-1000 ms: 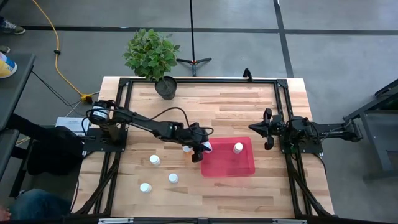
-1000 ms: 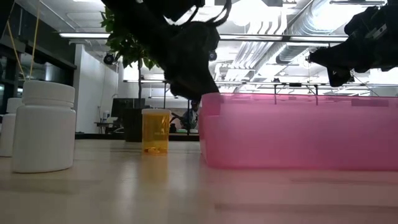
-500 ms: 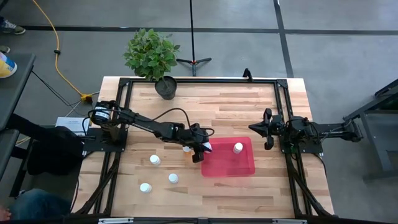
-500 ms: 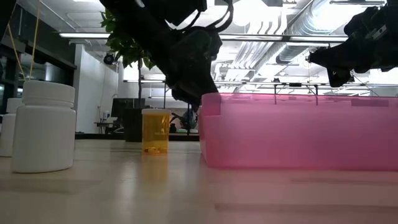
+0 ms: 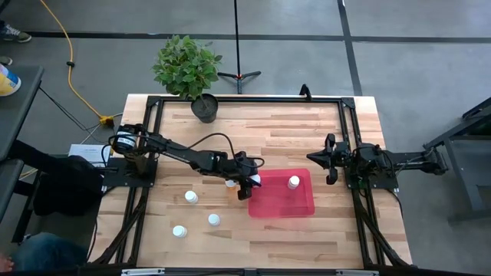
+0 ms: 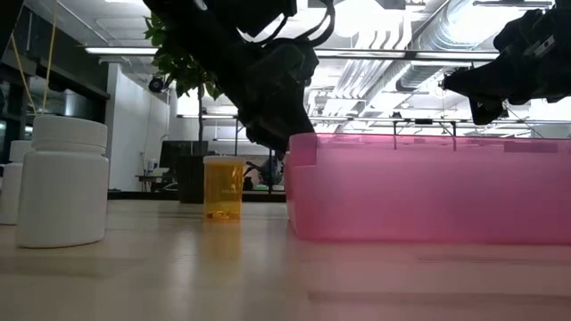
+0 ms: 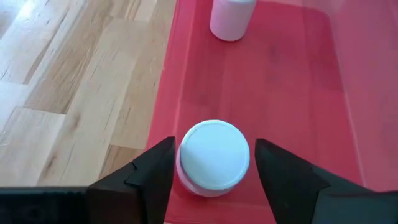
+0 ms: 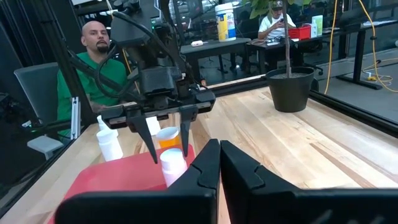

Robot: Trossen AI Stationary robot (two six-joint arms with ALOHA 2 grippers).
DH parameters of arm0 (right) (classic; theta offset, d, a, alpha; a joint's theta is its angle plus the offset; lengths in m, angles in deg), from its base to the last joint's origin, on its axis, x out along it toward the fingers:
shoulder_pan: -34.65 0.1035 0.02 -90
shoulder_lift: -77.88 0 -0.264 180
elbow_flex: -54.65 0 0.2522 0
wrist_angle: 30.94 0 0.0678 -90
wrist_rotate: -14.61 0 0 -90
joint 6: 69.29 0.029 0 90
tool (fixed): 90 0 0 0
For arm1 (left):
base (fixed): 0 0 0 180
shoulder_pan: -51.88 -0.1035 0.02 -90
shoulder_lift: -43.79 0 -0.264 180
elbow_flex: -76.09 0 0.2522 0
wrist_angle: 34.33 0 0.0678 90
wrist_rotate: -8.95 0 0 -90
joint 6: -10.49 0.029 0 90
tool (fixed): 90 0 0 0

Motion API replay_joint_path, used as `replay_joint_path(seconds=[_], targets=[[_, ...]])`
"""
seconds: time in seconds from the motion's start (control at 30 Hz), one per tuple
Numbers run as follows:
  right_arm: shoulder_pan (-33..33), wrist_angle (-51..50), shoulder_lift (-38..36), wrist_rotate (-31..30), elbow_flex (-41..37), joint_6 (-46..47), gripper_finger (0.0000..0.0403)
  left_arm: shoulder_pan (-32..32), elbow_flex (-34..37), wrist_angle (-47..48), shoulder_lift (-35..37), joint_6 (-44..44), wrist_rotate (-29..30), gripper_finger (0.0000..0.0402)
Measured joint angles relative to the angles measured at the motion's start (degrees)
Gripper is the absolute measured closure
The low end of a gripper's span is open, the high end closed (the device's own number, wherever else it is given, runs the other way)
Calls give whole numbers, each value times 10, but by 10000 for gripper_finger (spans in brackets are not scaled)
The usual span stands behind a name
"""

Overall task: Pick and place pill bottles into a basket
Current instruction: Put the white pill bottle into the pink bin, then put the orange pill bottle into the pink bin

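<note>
The left gripper [image 5: 247, 184] is hovering at the left edge of the red basket [image 5: 281, 204], its fingers spread apart with a white bottle [image 7: 213, 158] sitting between them. In the left wrist view small gaps are showing on both sides of the cap, so the fingers are flanking the bottle rather than pressing it, and whether it is resting on the basket floor cannot be told. A second bottle [image 5: 294, 182] is standing upright inside the basket, ahead of those jaws near the far rim. Three more bottles [image 5: 190, 197] are standing on the wooden table [image 5: 268, 126], to the left of the left gripper and well apart from the basket. An amber vial [image 6: 223, 188] is standing just beside the basket's outer wall. The right gripper [image 5: 331, 160] is waiting off the basket's right side with its fingers pressed together. No label or writing is showing on any bottle.
</note>
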Motion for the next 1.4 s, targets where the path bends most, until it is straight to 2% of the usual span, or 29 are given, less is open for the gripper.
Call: replay_joint_path(seconds=[0.3,0.7,0.83,1.17,1.4], targets=[[0,0,0,0,0,-4,399,0,-5,1,0,0,1,114],[0,0,0,0,0,-4,402,0,-49,23,0,17,5,118],[0,0,0,0,0,-4,399,0,-76,94,3,17,5,118],[0,0,0,0,0,-4,400,0,-189,377,4,41,16,118],[0,0,0,0,0,-4,399,0,-208,496,4,41,-3,118]])
